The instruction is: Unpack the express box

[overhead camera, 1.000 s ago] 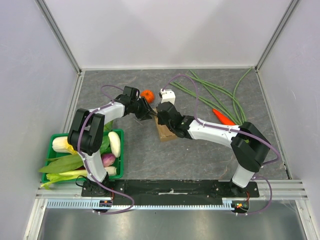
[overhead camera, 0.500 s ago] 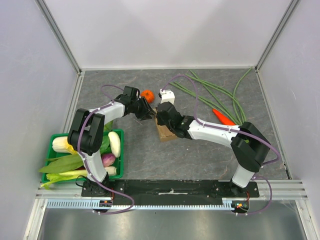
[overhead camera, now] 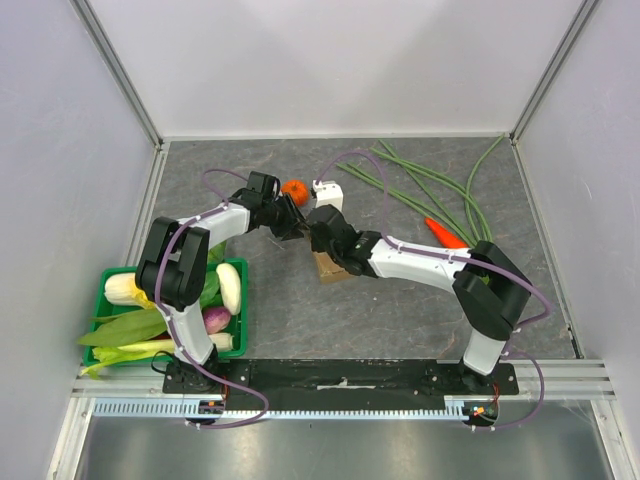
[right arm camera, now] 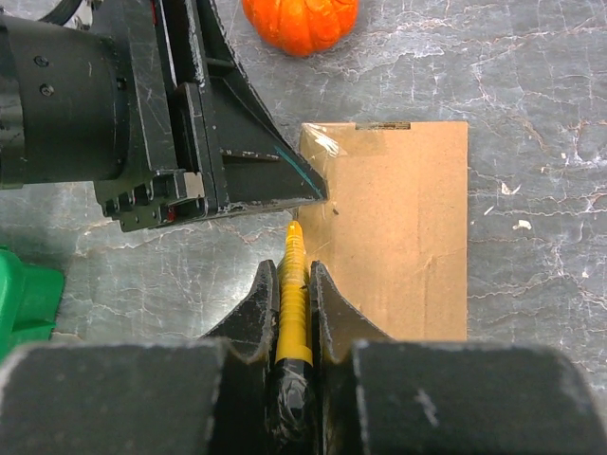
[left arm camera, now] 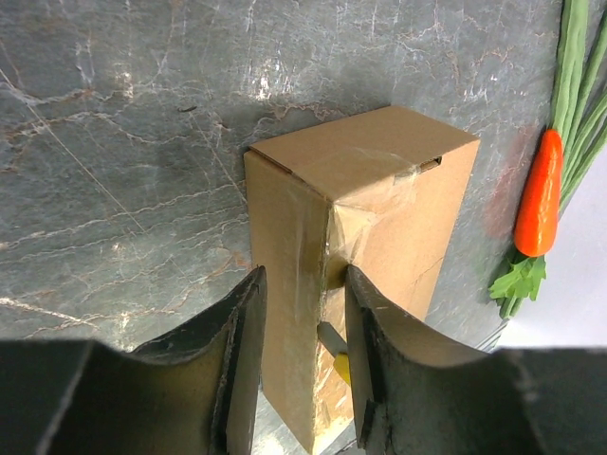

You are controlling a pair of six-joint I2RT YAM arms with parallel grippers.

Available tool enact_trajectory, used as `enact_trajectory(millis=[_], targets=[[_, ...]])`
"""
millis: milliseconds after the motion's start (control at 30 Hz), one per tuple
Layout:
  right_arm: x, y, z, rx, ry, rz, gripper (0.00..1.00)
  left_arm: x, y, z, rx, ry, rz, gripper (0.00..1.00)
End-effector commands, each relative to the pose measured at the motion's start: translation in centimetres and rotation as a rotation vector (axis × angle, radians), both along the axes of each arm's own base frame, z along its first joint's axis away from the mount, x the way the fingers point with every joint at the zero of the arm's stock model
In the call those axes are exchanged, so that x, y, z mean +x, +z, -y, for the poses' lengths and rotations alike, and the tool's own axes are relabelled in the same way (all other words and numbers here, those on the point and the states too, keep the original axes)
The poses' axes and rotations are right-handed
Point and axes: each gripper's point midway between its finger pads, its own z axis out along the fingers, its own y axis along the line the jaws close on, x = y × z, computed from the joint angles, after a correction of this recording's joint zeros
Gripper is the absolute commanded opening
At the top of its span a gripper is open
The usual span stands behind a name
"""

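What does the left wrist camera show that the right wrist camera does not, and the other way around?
Only the left wrist view: a carrot and green stalks beside it. Only the right wrist view: an orange fruit, a green crate corner, and the right tool shut on a yellow cutter. Both: the brown box, the left tool closed on its taped edge, the cutter's tip, and the grey table.
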Motion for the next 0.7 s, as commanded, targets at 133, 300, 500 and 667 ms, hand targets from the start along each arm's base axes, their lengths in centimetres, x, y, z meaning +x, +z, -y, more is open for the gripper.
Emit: enact_trajectory(millis=[133, 300, 500, 667], targets=[[-1.4, 1.3, -1.3, -0.084, 0.043, -0.027, 0.0, -2.4, -4.1, -3.3, 0.198, 0.009, -0.115, 0.36], [-3.1, 0.9, -1.0, -0.136, 0.066, -0.1, 0.0, -2.4, -4.6, -3.8, 0.226, 0.026, -0.132, 0.34], [-4.9, -0.3, -0.6, -0.167, 0.097, -0.179, 0.0, -2.4, -4.9, -4.2, 0.246, 0.044, -0.14, 0.34], [-6.2, -1.4, -0.6, -0.186, 0.112, -0.215, 0.0, -2.5, -5.1, -4.1, 0.243, 0.046, -0.147, 0.34]])
